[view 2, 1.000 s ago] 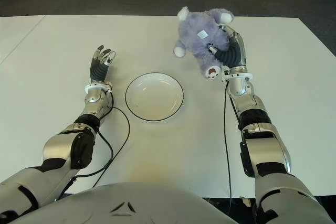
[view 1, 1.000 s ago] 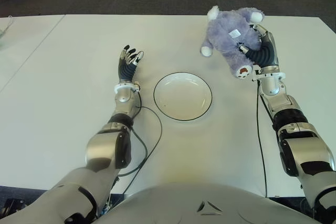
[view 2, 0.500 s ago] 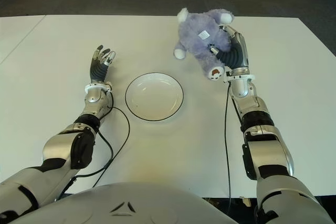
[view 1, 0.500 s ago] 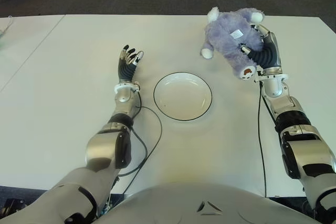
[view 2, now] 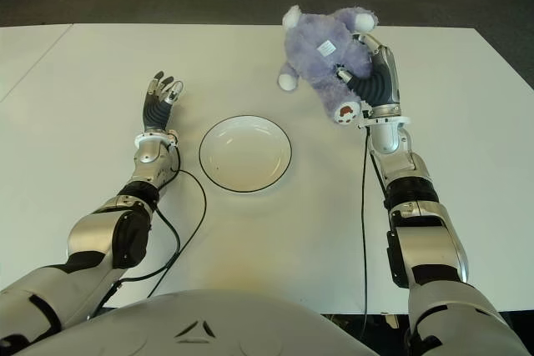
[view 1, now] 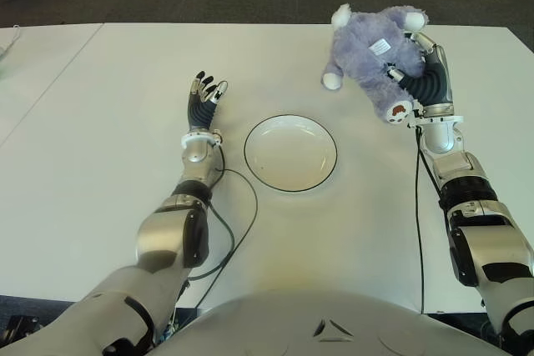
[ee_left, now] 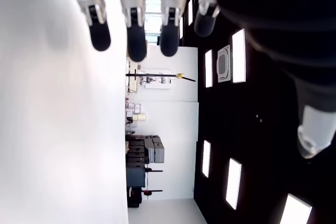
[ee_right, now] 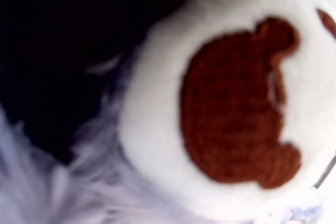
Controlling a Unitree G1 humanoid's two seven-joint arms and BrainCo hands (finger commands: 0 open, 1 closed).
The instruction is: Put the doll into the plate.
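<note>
A white counter [view 1: 100, 206] seen from above the robot's head. Near the middle lies a round white plate [view 1: 290, 153] with a thin dark rim, holding nothing.

At about 2 o'clock from the plate, well apart from it and near the counter's far edge, is the doll [view 1: 374, 52], a fluffy lavender teddy bear with white paws and a small white tag on its body. The right robot hand [view 1: 420, 81] grips it: dark fingers [view 1: 399, 78] curl around the bear's lower body on its right side. One white foot with a brown paw print [view 1: 398, 110] points toward the robot; the right wrist view is filled by this foot sole [ee_right: 231, 103] and the lavender fur around it.

The left robot hand [view 1: 203, 99] shows at 10 o'clock from the plate, near it, fingers extended and slightly spread, gripping nothing. A black cable [view 1: 242, 223] loops on the counter beside the left forearm.
</note>
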